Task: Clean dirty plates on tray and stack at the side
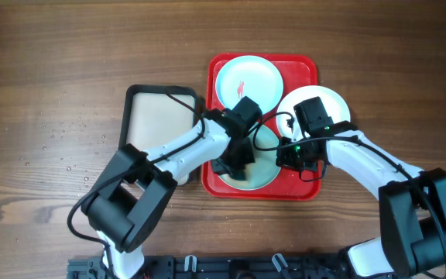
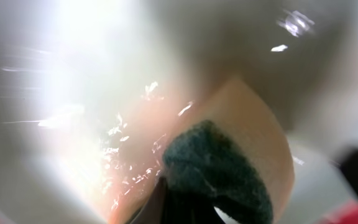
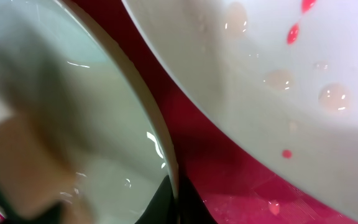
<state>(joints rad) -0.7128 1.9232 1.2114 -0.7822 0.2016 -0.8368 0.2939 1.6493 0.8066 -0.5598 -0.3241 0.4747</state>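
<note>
A red tray (image 1: 304,68) holds three plates. A light blue plate (image 1: 246,80) with a red smear lies at its far end. A white plate (image 1: 320,102) with red drops rests over the right rim and shows in the right wrist view (image 3: 278,62). A second light blue plate (image 1: 263,167) lies at the near end. My left gripper (image 1: 235,164) is shut on a green and tan sponge (image 2: 216,168) pressed on this plate (image 2: 73,93). My right gripper (image 1: 285,155) is shut on the plate's right rim (image 3: 160,134), with the jaws (image 3: 178,199) either side of it.
A smaller black-rimmed cream tray (image 1: 155,116) lies just left of the red tray, under my left arm. Water droplets (image 1: 72,136) spot the wooden table to the left. The red tray floor (image 3: 229,162) shows between the two plates.
</note>
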